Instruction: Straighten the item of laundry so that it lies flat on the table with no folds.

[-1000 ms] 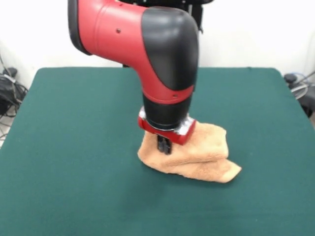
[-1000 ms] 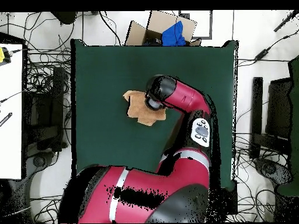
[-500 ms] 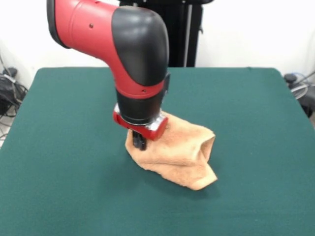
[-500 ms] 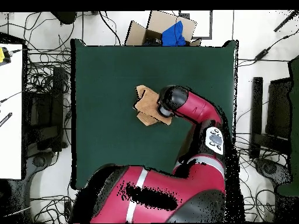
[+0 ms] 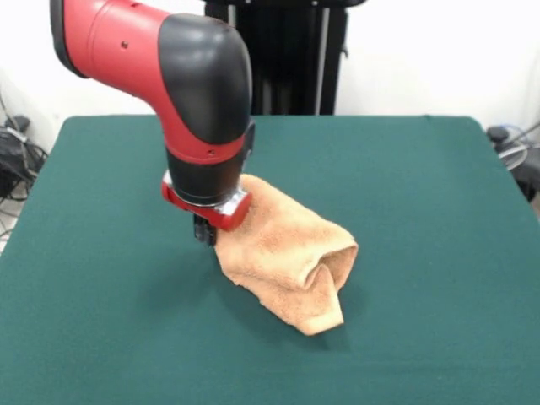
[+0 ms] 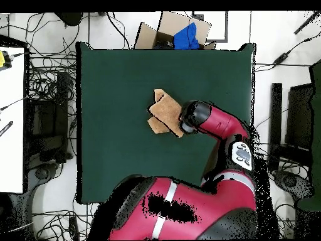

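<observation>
A peach-orange towel [image 5: 287, 253] lies crumpled and folded near the middle of the green counter [image 5: 422, 186]. The red arm's pincer [image 5: 205, 234] is clamped on the towel's upper corner, lifting that edge.

One camera is sitting low across the green table [image 5: 422, 186] from the robot arm [image 5: 190, 93], facing it at close range and cropping the table's near edge. The other is hanging high above, looking straight down on the whole table [image 6: 119, 81] and the cable-strewn floor [image 6: 50, 94] around it. Both are taking in the tabletop, the arm and the peach towel [image 5: 287, 253].
</observation>
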